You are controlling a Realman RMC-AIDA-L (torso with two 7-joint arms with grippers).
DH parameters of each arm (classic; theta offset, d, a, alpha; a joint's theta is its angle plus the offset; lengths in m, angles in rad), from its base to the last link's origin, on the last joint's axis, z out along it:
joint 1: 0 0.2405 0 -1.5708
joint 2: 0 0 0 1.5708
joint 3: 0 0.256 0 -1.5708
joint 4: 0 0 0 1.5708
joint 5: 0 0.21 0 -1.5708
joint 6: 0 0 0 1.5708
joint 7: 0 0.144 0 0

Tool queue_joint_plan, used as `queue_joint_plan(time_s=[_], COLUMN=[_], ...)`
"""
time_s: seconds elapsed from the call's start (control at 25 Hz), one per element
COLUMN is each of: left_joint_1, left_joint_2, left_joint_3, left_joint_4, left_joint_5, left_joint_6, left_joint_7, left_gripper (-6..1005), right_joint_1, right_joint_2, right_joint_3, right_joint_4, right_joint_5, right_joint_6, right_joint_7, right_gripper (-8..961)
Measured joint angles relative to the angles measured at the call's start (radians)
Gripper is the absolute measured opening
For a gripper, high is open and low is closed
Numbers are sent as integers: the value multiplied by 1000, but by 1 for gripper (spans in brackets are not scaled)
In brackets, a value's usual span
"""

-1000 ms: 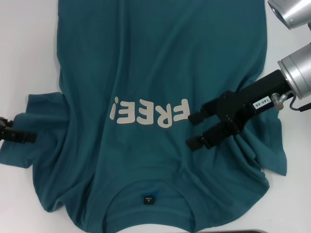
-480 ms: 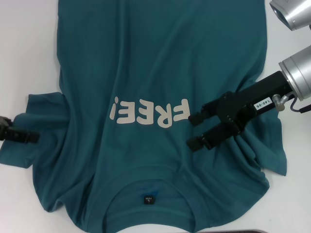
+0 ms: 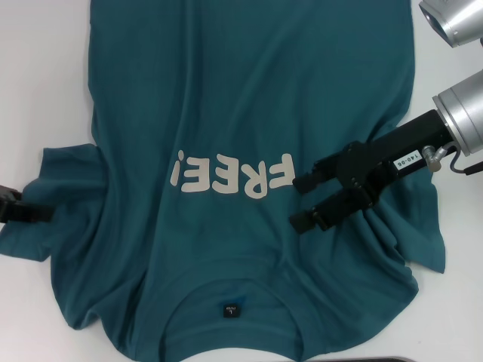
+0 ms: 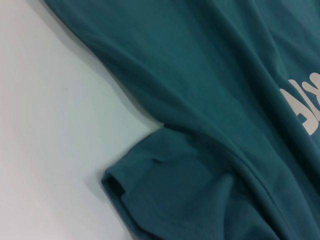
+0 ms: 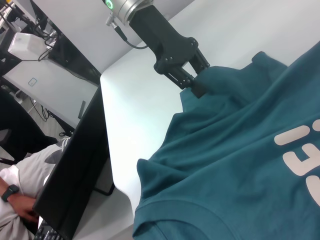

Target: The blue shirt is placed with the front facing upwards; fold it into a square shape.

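The blue shirt lies spread face-up across the white table, its body running away from the robot and its round collar nearest the robot's side; the white letters "FREE" read upside down across the chest in the head view, and a small dark label sits inside the neckline; the cloth is not flat, with soft ridges fanning out from the collar and both short sleeves rumpled.

On the robot's left, the left sleeve bunches at the shirt's edge, and the left gripper has its black fingers still apart, closing on that sleeve's hem, the fabric pulled up into a small peak; the right wrist view shows this clearly, the left gripper closing on a corner of teal cloth with the arm rising behind it; the left wrist view shows the sleeve's open cuff resting on the bare table, and a sliver of the white lettering at the frame's edge.

On the robot's right, the right gripper hangs above the shirt just beside the first letter of the print, its two black fingers spread apart with nothing between them; its black body and silver wrist angle off toward the table's far right side; the right sleeve lies crumpled beneath and beyond it.
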Motion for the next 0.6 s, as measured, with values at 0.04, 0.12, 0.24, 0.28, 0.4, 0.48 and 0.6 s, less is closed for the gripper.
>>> queue_joint_plan(time_s=[0.04, 0.12, 0.24, 0.28, 0.4, 0.48, 0.6], left_joint_1=[0, -1, -3, -3, -4, -5, -6], left_joint_2=[0, 0, 0, 0, 1, 1, 1], left_joint_3=[-1, -1, 2, 2, 3, 3, 1], left_joint_4=[0, -1, -2, -2, -2, -2, -2], left_joint_5=[0, 0, 1, 1, 1, 1, 1], left_joint_6=[0, 0, -1, -1, -1, -1, -2], left_joint_7=[0, 0, 0, 0, 0, 0, 1], left_gripper=[481, 389, 291, 258, 170, 123, 53], right_joint_1=[0, 0, 0, 0, 0, 0, 0], right_joint_2=[0, 0, 0, 0, 0, 0, 0], right_joint_3=[0, 0, 0, 0, 0, 0, 0], right_joint_4=[0, 0, 1, 1, 1, 1, 1], right_joint_5=[0, 0, 0, 0, 0, 0, 0], right_joint_6=[0, 1, 1, 1, 1, 1, 1], right_joint_7=[0, 0, 0, 0, -1, -1, -1], right_gripper=[936, 936, 936, 936, 936, 936, 936])
